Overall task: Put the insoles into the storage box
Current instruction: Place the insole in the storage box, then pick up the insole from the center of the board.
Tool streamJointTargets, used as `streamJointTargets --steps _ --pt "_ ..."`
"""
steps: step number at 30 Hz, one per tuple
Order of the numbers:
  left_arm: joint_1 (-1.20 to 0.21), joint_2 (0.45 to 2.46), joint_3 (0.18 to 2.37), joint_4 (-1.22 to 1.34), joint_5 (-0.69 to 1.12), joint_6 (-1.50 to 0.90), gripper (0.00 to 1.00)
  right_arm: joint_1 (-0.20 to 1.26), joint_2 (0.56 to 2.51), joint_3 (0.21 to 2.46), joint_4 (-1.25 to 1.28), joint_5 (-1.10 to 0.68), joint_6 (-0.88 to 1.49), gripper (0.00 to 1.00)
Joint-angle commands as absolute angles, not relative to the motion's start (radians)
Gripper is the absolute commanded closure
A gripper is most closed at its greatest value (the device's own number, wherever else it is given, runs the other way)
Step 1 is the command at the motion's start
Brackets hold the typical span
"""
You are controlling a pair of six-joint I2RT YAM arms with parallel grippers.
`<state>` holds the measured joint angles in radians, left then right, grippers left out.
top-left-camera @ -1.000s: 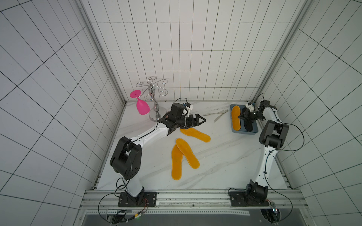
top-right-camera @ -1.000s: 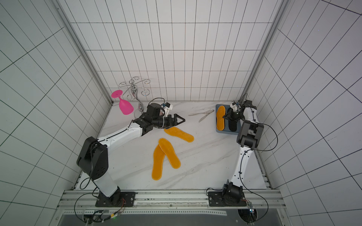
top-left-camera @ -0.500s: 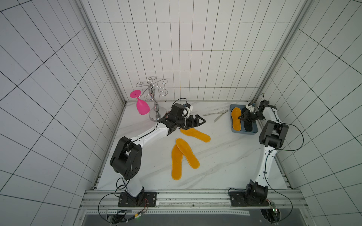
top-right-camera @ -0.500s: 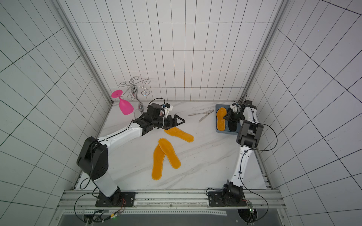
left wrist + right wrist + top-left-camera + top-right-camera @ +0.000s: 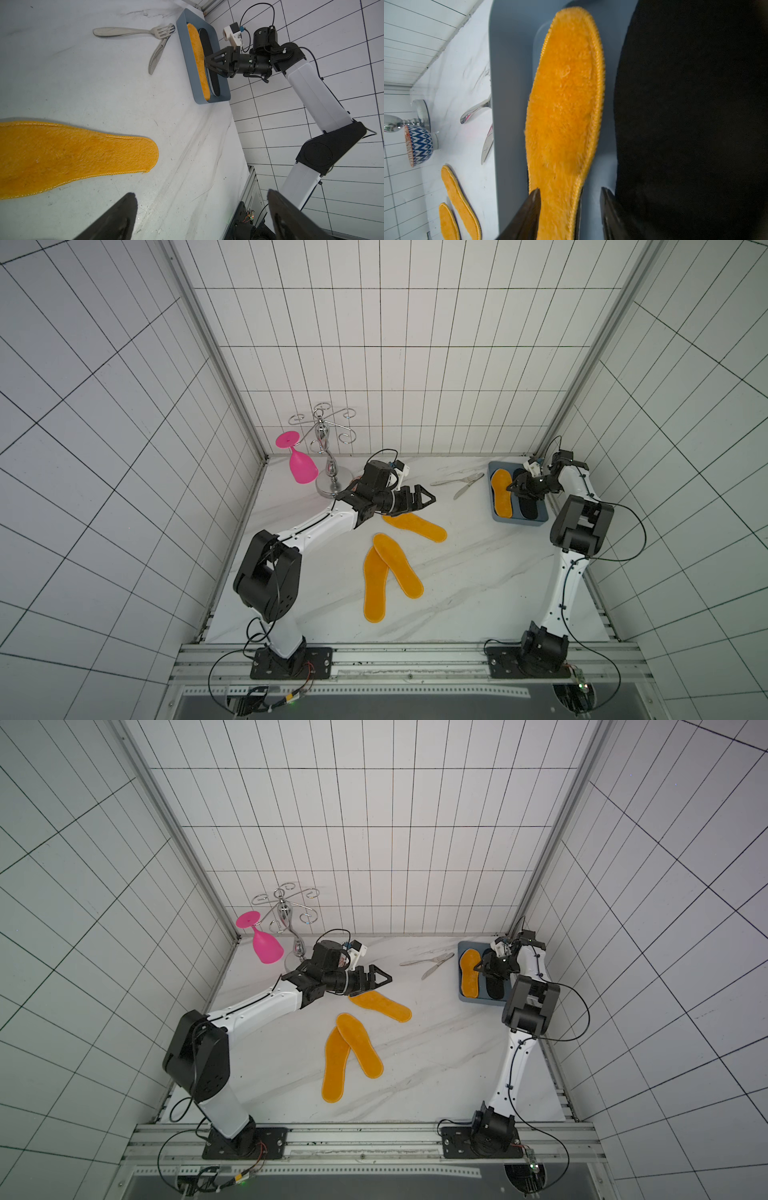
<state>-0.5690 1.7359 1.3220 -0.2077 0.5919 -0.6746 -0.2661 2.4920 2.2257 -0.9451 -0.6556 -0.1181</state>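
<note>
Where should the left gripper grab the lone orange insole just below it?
Likely the stitched rim of the lone orange insole at the end nearest the left gripper, from above, one finger sliding under: it lies flat on the table, so only the thin edge offers purchase.

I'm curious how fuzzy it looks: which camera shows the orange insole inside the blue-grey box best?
The right wrist view: the orange insole fills much of the picture, fuzzy pile and stitched rim sharp. The left wrist view shows it farther off, foreshortened inside the storage box. Both top views show it small, without texture.
</note>
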Motion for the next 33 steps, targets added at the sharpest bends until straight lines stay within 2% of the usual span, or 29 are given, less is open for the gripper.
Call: streamJointTargets --steps 1,9,18,24,28,29,30,33 --pt "-0.576 1.731 1.345 -0.222 0.574 -0.643 0.01 -0.252 2.394 2.261 -0.96 -0.59 -0.118 0.47" --pt "-0.571 1.702 1.355 -0.282 0.54 -0.599 0.01 -0.236 2.23 2.121 -0.878 -0.542 -0.097 0.41" --pt "-0.525 1.617 1.34 -0.412 0.507 -0.514 0.01 -0.166 1.942 1.775 -0.637 -0.618 0.006 0.33" --pt "-0.476 1.533 1.276 -0.473 0.482 -0.466 0.01 -0.094 1.727 1.485 -0.438 -0.581 0.095 0.2" --pt "-0.44 1.478 1.222 -0.494 0.474 -0.454 0.01 -0.041 1.612 1.351 -0.397 -0.58 0.129 0.18" --pt "-0.433 1.468 1.212 -0.503 0.471 -0.448 0.01 -0.024 1.589 1.325 -0.395 -0.571 0.132 0.13" --pt "-0.427 1.459 1.202 -0.512 0.467 -0.442 0.01 -0.003 1.562 1.293 -0.396 -0.557 0.132 0.01" --pt "-0.409 1.436 1.176 -0.533 0.462 -0.428 0.01 0.057 1.503 1.225 -0.411 -0.536 0.126 0.01"
